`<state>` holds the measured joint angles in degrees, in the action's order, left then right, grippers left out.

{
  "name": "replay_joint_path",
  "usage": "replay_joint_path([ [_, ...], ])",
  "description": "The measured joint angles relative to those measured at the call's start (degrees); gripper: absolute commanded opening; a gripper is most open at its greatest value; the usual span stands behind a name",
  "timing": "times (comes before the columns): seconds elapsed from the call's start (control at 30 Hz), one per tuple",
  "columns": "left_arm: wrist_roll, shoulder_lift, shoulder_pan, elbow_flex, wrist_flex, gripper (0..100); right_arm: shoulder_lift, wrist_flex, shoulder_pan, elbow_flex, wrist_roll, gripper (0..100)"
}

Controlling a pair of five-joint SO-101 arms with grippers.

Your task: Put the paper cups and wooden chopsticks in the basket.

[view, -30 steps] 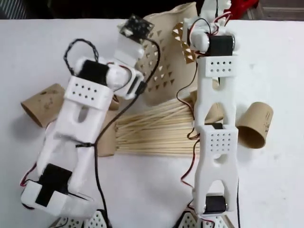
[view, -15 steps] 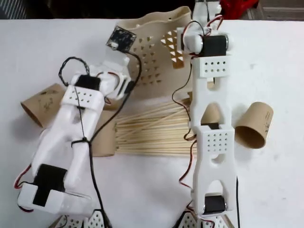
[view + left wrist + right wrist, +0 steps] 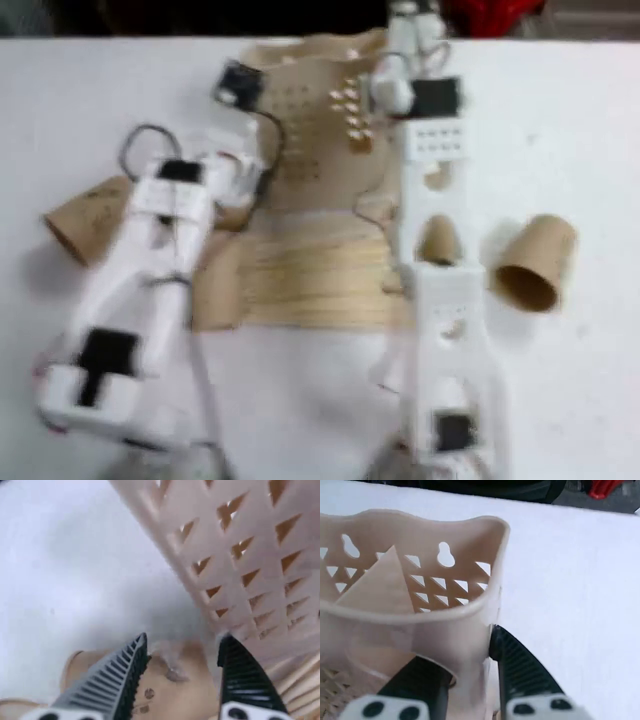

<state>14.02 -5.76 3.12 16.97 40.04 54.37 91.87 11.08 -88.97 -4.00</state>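
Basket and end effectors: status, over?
Right end effector clamped on basket wall. Left end effector open over a paper cup. Chopsticks piled on table between the arms.

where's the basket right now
In the high view the beige perforated plastic basket lies at the far middle of the white table, just beyond the pile of wooden chopsticks; the right pincer grips its wall.

Smooth plastic basket, matt brown paper cups, pale wooden chopsticks.
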Motion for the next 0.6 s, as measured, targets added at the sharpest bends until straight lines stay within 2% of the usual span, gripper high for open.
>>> replay_joint_path([
  [0.43, 0.00, -0.35, -1.76, -1.58, -0.09, 24, 8.70, 2.29, -1.14, -6.24, 0.00, 1.7],
  [0.6, 0.00, 0.88, -1.76, -4.48, 6.86, 24, 8.70, 2.29, -1.23, -6.33, 0.00, 1.7],
])
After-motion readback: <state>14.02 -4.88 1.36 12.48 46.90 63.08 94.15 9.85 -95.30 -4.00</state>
